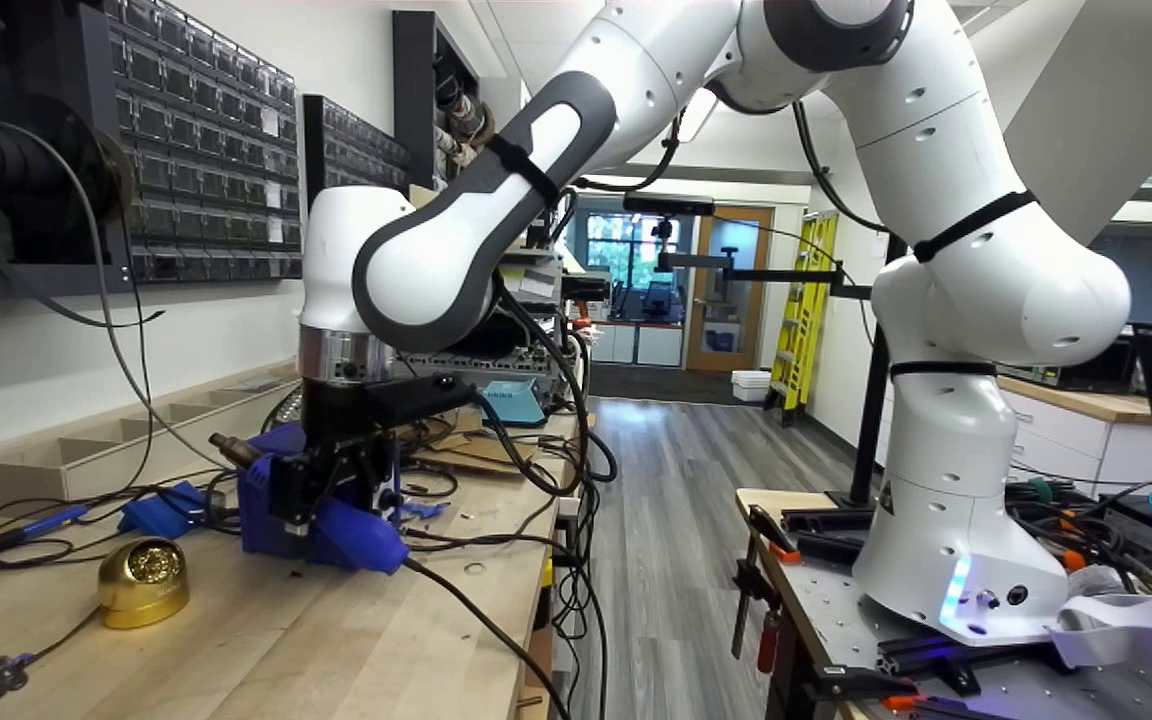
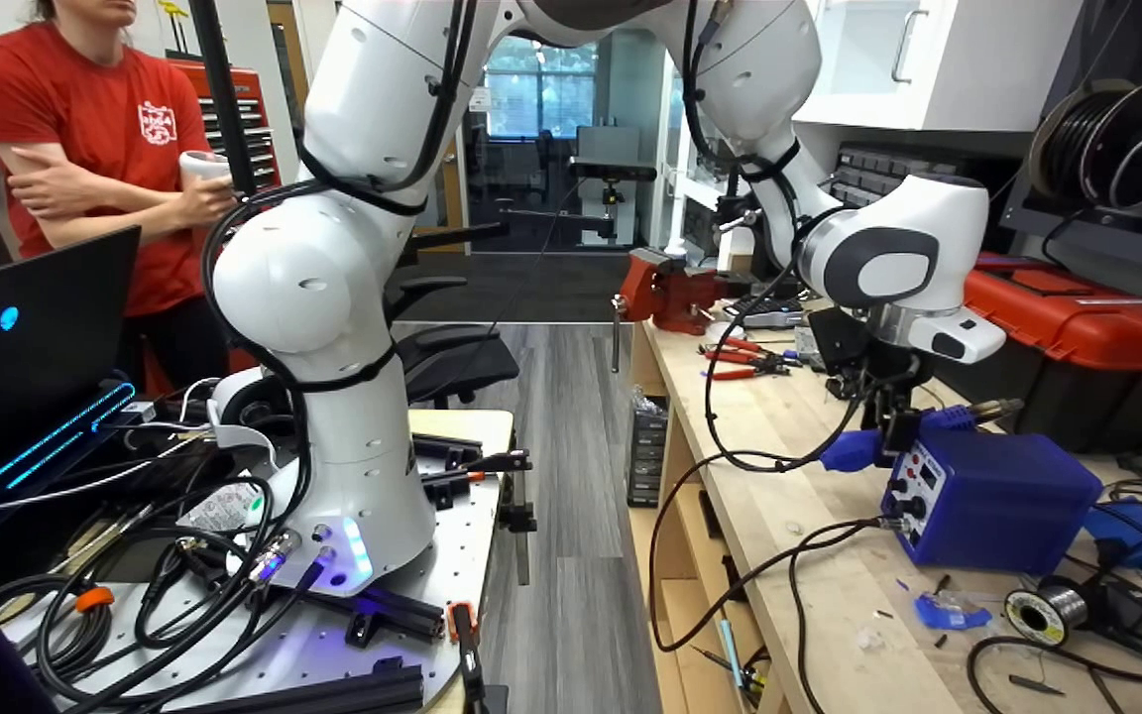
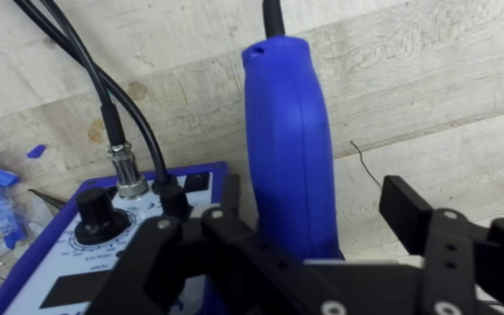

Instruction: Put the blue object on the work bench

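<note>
The blue object is a blue hot-air gun; its handle shows in both exterior views [image 1: 364, 538] [image 2: 849, 452] and in the wrist view [image 3: 289, 140]. Its metal nozzle [image 2: 997, 408] points away toward the wall. It rests at the side of a blue control box [image 1: 261, 520] [image 2: 997, 501] [image 3: 219, 173], which stands on the wooden work bench [image 1: 366, 640] [image 2: 858, 605] [image 3: 182, 100]. My gripper [image 1: 321, 500] [image 2: 894, 432] [image 3: 317, 203] is open, pointing down, with one finger on each side of the handle. Gaps show on both sides, wider on the right in the wrist view.
A black cable [image 1: 476, 610] runs from the handle over the bench's edge. A gold tip cleaner [image 1: 143, 585], a red and black toolbox [image 2: 1086, 327], a solder spool [image 2: 1045, 612] and blue scraps [image 2: 953, 612] are on the bench. Another cable [image 2: 829, 531] joins the box's front.
</note>
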`<state>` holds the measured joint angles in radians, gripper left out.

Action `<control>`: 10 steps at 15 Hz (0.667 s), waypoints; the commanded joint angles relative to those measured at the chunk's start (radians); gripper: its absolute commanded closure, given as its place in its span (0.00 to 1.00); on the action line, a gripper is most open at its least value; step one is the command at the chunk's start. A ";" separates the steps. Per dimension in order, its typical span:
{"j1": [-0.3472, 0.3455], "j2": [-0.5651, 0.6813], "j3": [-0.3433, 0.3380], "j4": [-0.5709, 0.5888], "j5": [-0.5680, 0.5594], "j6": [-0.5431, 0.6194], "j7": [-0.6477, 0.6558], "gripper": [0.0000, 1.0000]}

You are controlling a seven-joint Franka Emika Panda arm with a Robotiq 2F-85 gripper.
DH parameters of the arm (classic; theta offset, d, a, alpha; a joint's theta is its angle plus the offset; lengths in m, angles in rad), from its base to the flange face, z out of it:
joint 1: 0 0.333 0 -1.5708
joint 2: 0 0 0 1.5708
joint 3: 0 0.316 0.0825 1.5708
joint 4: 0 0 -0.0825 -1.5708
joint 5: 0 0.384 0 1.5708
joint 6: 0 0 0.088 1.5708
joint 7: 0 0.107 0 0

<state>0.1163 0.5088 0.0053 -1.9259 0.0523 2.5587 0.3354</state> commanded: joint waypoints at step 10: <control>-0.008 -0.034 0.008 0.000 0.025 0.018 -0.028 0.84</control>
<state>0.1155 0.5058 0.0080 -1.9214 0.0545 2.5615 0.3295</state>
